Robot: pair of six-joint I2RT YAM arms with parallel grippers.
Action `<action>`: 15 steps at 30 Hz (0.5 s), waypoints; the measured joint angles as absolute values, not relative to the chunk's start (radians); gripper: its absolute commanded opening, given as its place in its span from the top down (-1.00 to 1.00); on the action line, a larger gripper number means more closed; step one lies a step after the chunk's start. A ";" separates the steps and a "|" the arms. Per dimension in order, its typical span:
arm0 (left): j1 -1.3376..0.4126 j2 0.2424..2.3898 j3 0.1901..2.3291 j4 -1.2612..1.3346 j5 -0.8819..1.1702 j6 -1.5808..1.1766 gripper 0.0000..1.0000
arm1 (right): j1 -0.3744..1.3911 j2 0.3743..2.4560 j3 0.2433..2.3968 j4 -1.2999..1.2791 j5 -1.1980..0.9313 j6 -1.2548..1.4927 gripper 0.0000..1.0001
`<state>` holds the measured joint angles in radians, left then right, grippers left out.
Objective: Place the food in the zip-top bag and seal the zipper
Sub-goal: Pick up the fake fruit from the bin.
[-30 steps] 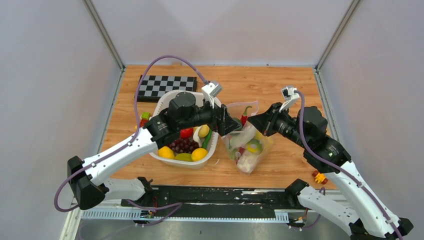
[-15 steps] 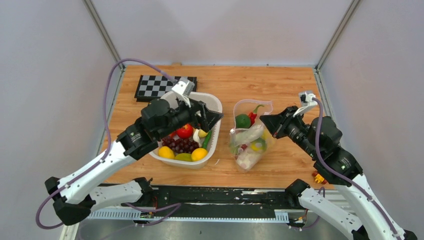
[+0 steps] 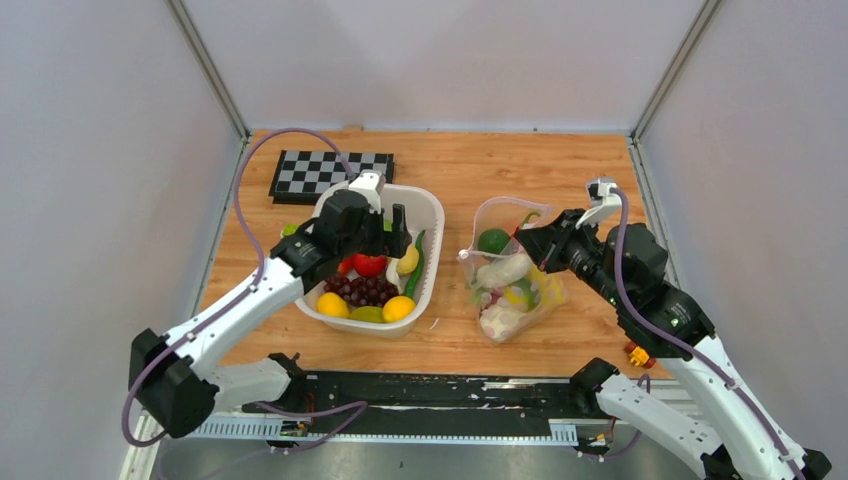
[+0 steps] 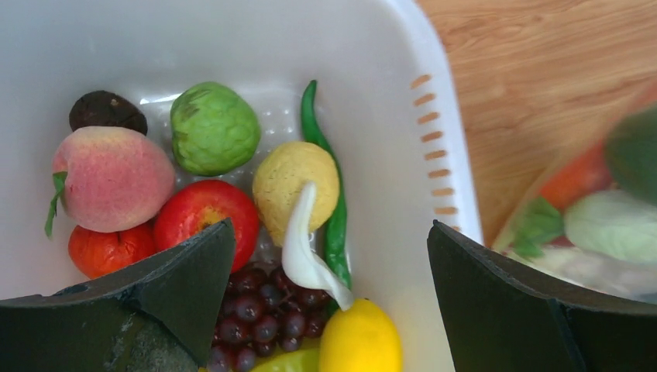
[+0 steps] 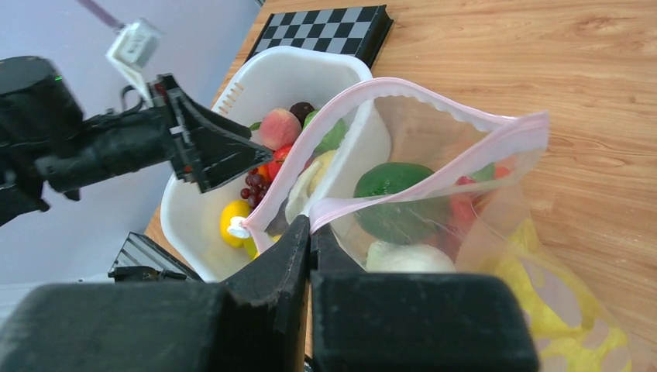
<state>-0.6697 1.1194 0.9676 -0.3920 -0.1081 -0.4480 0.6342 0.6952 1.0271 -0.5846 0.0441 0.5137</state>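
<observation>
The zip-top bag (image 3: 512, 285) stands right of the white basket (image 3: 432, 212) with its mouth open. My right gripper (image 3: 524, 238) is shut on the near lip of the pink zipper (image 5: 519, 132), its fingertips (image 5: 311, 226) pinching the strip. Inside the bag lie a green fruit (image 5: 395, 198), a white cabbage (image 3: 503, 270) and red pieces. My left gripper (image 4: 331, 232) hangs open over the basket, holding nothing. Below it the basket holds food: a peach (image 4: 108, 178), a red tomato (image 4: 205, 221), grapes (image 4: 263, 310), a lemon (image 4: 360, 341) and a green chili (image 4: 335, 225).
A checkerboard (image 3: 330, 172) lies at the back left behind the basket. A small yellow and red object (image 3: 638, 354) sits near the right arm's base. Small green and red pieces (image 3: 290, 232) show just left of the basket.
My left arm has drawn back from the bag to over the basket and its jaws have spread wider. A green fruit now lies in the bag, whose mouth the right gripper still holds open.
</observation>
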 measured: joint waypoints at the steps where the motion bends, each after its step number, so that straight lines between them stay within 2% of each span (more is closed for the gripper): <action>1: -0.653 1.148 0.968 -0.392 -0.096 -0.439 -1.00 | 0.634 0.696 1.028 -0.585 0.043 0.515 1.00; 15: -0.606 1.606 1.119 -0.461 0.071 -0.245 -1.00 | 0.634 0.702 1.028 -0.584 0.035 0.516 1.00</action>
